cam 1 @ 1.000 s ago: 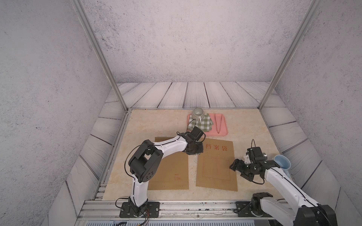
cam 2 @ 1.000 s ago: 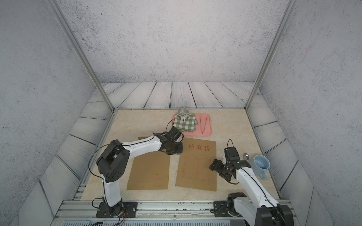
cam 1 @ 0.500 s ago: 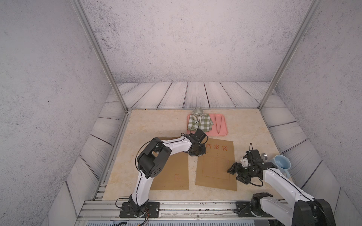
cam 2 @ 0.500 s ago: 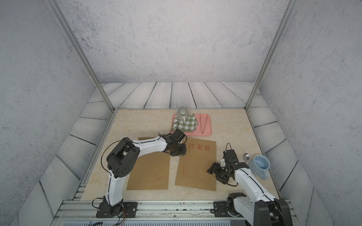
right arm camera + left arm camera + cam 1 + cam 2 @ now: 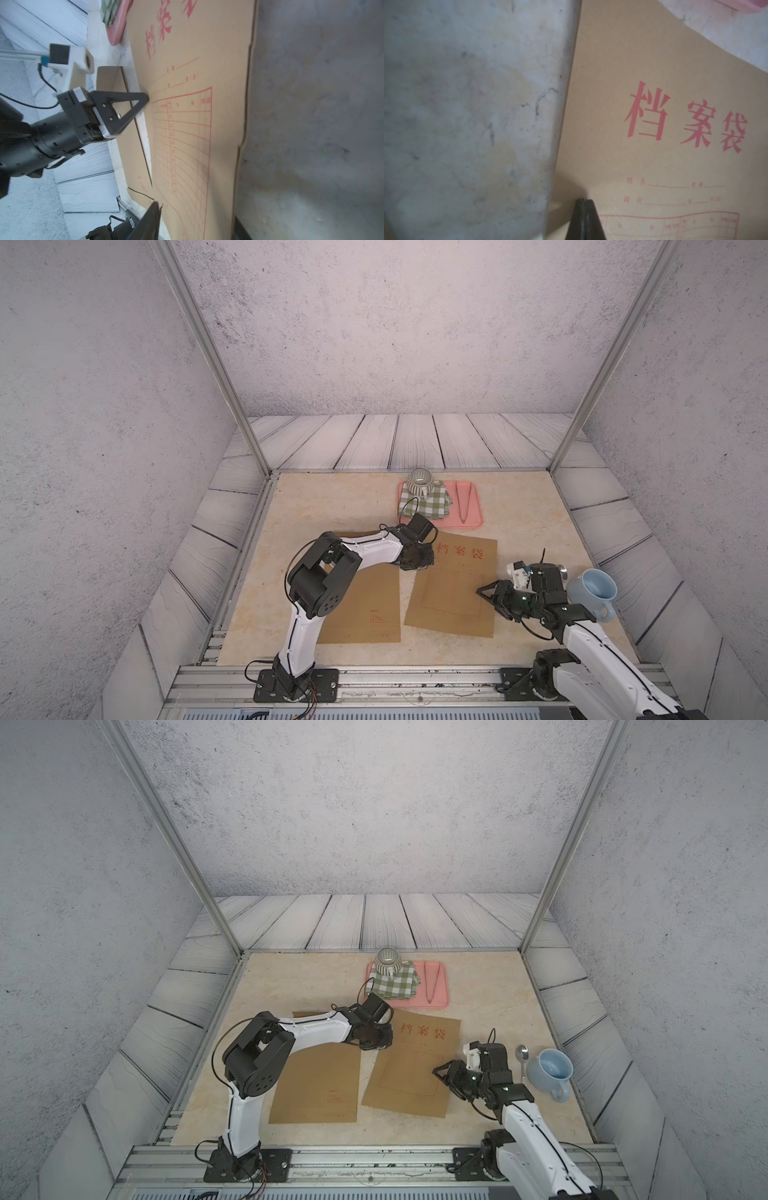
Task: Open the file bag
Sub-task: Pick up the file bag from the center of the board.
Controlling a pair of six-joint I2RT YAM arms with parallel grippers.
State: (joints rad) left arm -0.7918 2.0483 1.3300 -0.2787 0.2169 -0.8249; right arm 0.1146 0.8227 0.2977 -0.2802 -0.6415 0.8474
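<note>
The file bag (image 5: 453, 593), brown kraft paper with red characters and a printed table, lies flat mid-table in both top views (image 5: 411, 1073). My left gripper (image 5: 419, 566) is shut, its tips (image 5: 584, 200) pressed down on the bag just inside its left edge, as the right wrist view (image 5: 145, 97) also shows. My right gripper (image 5: 492, 593) lies low at the bag's right edge. Its jaws stand partly apart in the right wrist view (image 5: 196, 220), one finger (image 5: 153, 212) over the paper and the other beyond the edge on the table side.
A second brown file bag (image 5: 361, 610) lies to the left, partly under my left arm. A pink tray (image 5: 477, 510) at the back holds a checked cloth (image 5: 426, 506), a striped cup (image 5: 420, 481) and tongs (image 5: 463, 502). A blue mug (image 5: 592, 597) and spoon (image 5: 521, 1054) sit right of my right gripper.
My right gripper has slid left to the bag's right edge while its jaws narrowed. My left arm's elbow has swung inward; its shut tips stay at the bag's upper left edge.
</note>
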